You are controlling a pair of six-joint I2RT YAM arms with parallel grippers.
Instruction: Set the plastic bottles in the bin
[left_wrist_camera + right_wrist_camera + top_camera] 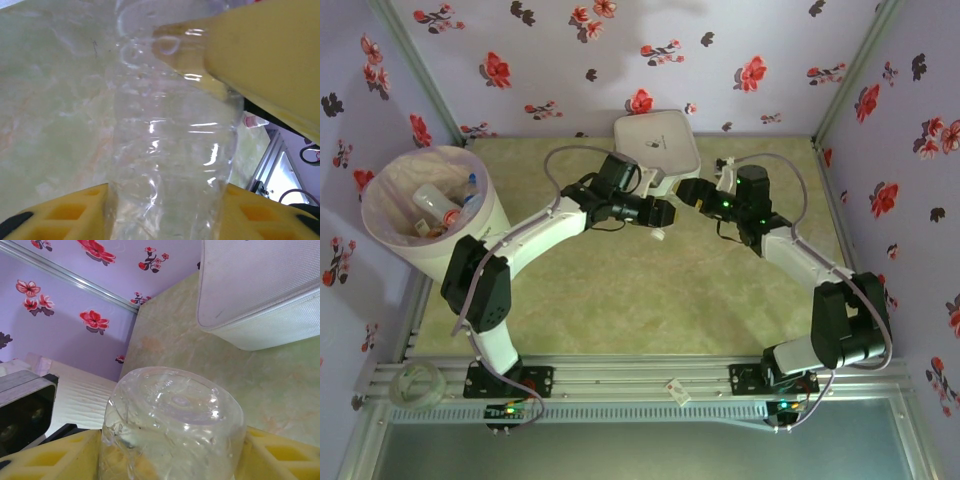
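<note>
Left gripper (pixel 165 214): clenched on a clear bottle (pixel 170 150), with a finger against each side of its body.
Right gripper (pixel 170 456): grasping the same bottle; the base shows past its fingers.
Bottle position: over the middle of the table (pixel 620 290), between the two grippers, just in front of the box (pixel 656 140).
Bin (pixel 492 228): far left, well apart from both grippers; other bottles (pixel 438 208) lie inside.

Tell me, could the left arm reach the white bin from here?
Probably yes: the bin stands beside that arm's base, nothing between. But the left end effector shares the clear bottle with the right end effector, which must let go first.
</note>
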